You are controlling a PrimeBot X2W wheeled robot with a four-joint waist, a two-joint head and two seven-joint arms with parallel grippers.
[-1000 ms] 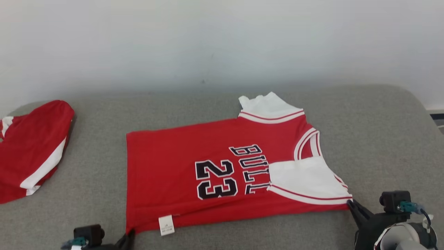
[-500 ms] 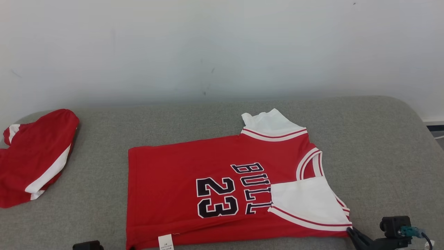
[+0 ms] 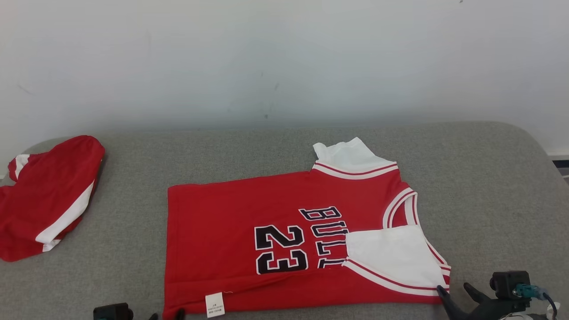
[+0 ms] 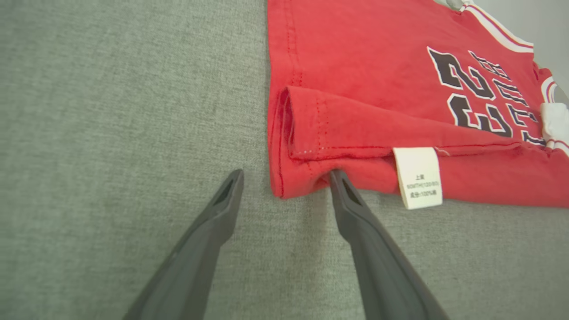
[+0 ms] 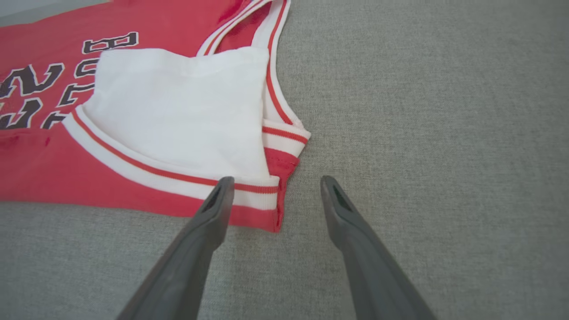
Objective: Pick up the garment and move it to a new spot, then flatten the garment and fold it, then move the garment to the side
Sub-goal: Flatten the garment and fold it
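Observation:
The garment (image 3: 231,231) is a red sleeveless jersey with "BULLS 23" in black and white trim, lying sideways and flat, its near long edge folded over onto itself. My left gripper (image 3: 166,315) stands open at the hem corner (image 4: 284,133), one finger (image 4: 351,209) touching the cloth beside the white label (image 4: 418,178). My right gripper (image 3: 454,290) is open at the shoulder corner (image 5: 280,169), one finger (image 5: 213,213) over the white-and-red trim, the other on bare surface. Nothing is held.
A second red-and-white garment (image 3: 44,195) lies bunched at the far left. The grey padded surface (image 3: 489,178) has rounded corners and ends at a pale wall (image 3: 284,58) behind. Bare grey surface lies right of the jersey and between the two garments.
Both grippers have gone from shut to open and let go of the jersey's near corners. The head view has tilted, shifting the whole picture down.

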